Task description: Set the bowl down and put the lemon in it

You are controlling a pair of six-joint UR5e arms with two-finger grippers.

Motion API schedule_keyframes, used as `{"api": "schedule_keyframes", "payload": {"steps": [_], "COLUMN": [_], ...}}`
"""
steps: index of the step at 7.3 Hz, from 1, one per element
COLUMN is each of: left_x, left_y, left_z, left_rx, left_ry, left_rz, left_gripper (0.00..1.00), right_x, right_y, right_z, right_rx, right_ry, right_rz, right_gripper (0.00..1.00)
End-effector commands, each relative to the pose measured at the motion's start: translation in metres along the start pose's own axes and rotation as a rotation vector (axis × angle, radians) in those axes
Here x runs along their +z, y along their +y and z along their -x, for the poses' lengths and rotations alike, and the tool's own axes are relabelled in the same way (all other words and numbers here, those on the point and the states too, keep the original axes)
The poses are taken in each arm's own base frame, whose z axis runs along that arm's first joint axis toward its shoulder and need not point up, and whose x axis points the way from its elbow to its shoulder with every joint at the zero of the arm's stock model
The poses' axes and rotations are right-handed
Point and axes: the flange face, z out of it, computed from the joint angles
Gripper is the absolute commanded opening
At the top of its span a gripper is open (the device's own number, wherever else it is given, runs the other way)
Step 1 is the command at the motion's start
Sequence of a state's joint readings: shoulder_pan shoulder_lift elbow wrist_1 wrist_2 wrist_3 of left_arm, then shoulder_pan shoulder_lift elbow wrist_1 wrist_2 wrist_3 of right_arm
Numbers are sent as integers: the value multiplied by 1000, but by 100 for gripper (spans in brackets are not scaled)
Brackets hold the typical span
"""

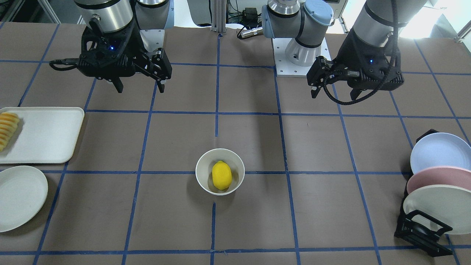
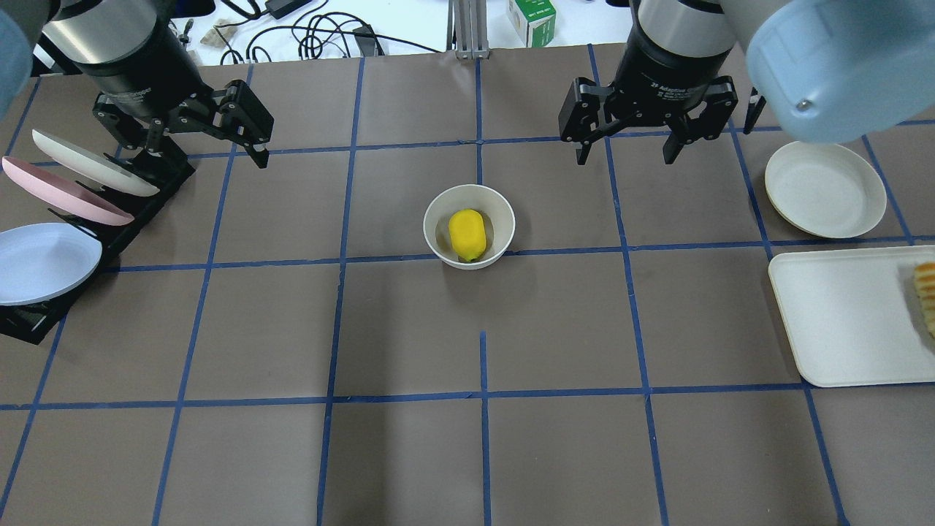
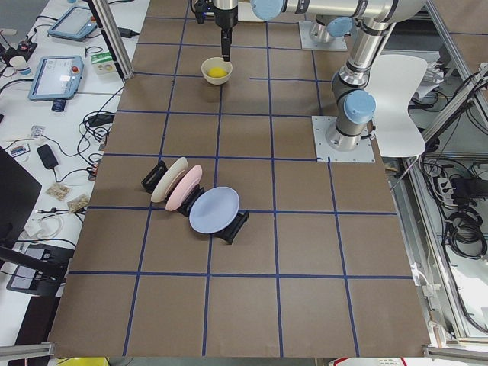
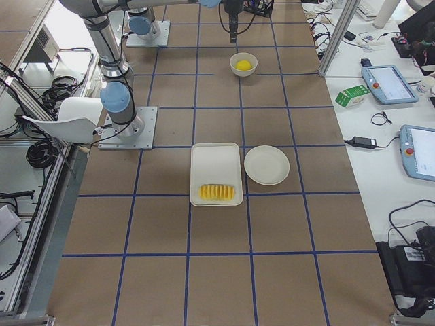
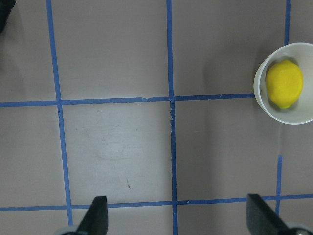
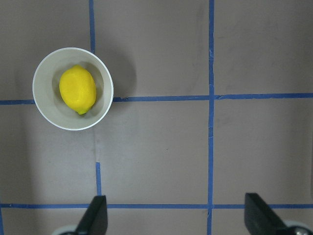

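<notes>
Both left gripper [image 2: 208, 151] and right gripper [image 2: 626, 156] gape wide, holding nothing

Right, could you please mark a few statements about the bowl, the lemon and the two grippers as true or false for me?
1. The lemon lies inside the bowl. True.
2. The right gripper is shut on the lemon. False: it is open, holds nothing and hangs apart from the bowl.
3. Three plates stand in the rack. True.
4. The sliced food lies in the bowl with the lemon. False: it lies on the rectangular tray.
5. The left gripper is open and holds nothing. True.
</notes>
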State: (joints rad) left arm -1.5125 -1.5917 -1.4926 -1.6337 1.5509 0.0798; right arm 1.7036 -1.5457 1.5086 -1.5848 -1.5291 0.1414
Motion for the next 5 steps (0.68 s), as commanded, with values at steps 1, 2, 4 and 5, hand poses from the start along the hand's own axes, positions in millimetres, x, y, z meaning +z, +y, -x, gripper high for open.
{"api": "schedule_keyframes", "payload": {"steps": [1,2,4,5], "left_x": [0,0,2,0], "left_y": [0,0,-2,0], "left_z": [0,0,0,0], "left_rx": [0,0,0,0], "left_ry": [2,2,3,2], "left_rz": [0,0,3,0], "left_gripper": [100,100,100,100], "right_x": [0,-2,-4,-7], "right_y": [1,2,1,-1], "right_z": [-1,-1,-5,-10], "right_rx": [-4,-4,-4,-1], "right_ry": [3,5,29,47], "right_rz": [6,0,-8,-15], "right_gripper": [100,100,100,100]}}
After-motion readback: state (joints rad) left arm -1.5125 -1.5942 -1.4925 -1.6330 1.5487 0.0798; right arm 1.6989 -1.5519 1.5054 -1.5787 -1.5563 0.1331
